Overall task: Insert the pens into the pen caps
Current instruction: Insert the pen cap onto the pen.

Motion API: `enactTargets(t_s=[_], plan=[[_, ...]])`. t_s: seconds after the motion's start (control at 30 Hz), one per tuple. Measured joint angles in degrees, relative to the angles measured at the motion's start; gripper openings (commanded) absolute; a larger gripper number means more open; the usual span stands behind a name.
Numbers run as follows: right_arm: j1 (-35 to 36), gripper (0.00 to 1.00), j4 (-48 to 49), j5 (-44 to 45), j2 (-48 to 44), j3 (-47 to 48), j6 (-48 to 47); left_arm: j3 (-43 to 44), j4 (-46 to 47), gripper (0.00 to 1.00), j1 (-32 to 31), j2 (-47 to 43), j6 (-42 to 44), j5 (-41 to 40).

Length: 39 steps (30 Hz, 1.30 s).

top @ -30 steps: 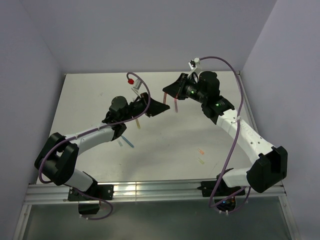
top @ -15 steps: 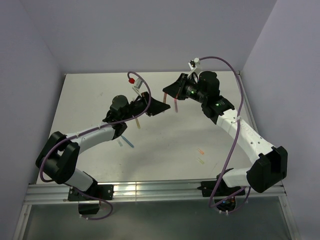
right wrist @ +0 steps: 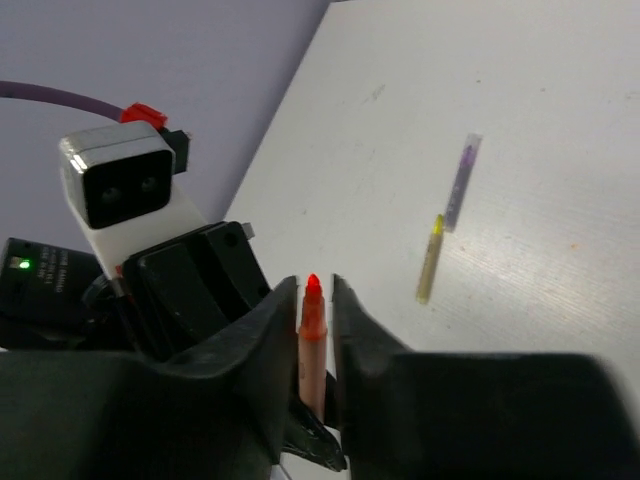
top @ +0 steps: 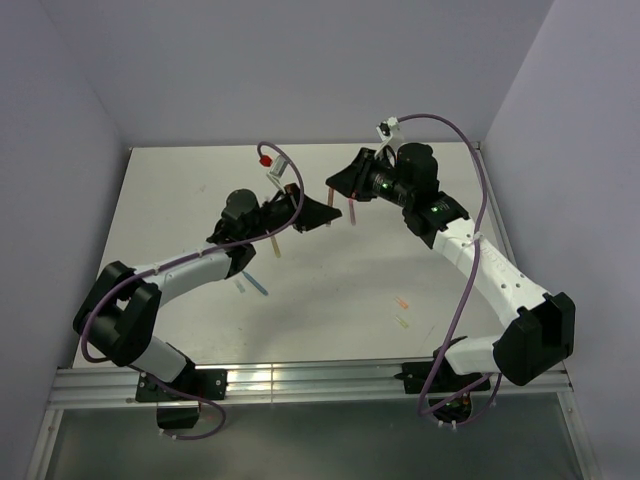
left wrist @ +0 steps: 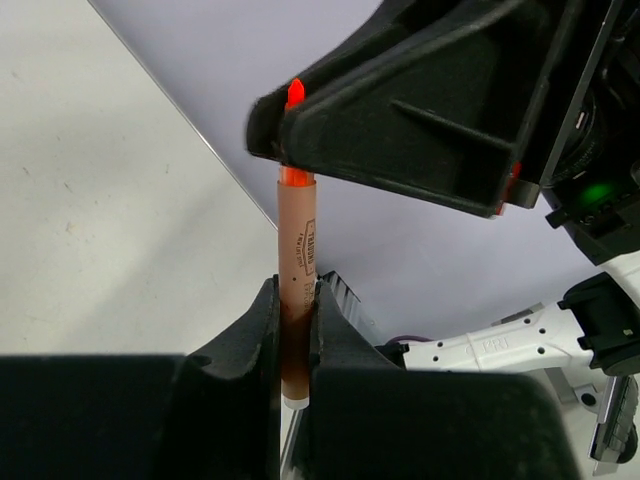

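One pen [left wrist: 297,230] between left gripper [left wrist: 297,300] and right gripper [right wrist: 316,295]; two caps [top: 400,302] [top: 403,322].

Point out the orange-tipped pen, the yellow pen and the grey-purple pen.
orange-tipped pen [left wrist: 297,250]: left wrist view, middle of its barrel.
yellow pen [right wrist: 430,260]: right wrist view, middle of its shaft.
grey-purple pen [right wrist: 461,183]: right wrist view, middle of its shaft.
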Motion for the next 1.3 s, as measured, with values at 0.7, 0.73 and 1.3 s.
enactTargets(t_s=[0.7,0.73,1.3], plan=[[-5.05,0.54,-26.64,29.31,-16.41,-12.24,0.96,-15.30,-14.80,0.00,-0.13,-18.10,2.71,-10.08],[-5.07,0.53,-27.87,29.29,-17.51,-16.65,2.67,-15.39,-15.39,0.00,-0.13,-19.52,3.04,-10.25],[-5.07,0.47,-37.57,30.91,-21.49,-33.62,13.68,-16.17,-16.98,0.00,-0.13,-26.10,4.55,-10.38]])
